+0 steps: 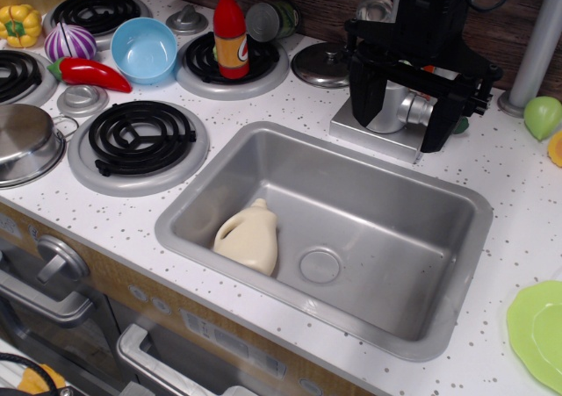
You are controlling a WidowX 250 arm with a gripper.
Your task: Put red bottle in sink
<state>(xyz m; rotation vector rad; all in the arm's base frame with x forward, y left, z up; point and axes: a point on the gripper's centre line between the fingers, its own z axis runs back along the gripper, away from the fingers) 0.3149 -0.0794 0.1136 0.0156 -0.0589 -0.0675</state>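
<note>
- Arm housing: matte black, blocky, boxy upper section with a paler grey band at the top edge.
- Pincer: two broad black fingers, flat-sided, tapering downward.
- Cable: thin black loop at the upper right of the housing.

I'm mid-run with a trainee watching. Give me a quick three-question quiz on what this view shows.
1. True or false: the red bottle already lies in the sink.
2. What lies in the sink beside the drain? A) beige jug B) blue bowl C) chili pepper
3. Fill in: the red bottle stands upright on a ____.

Key: 1. False; it stands on the stove, apart from the hand. 2. A, the beige jug. 3. Burner.
</note>
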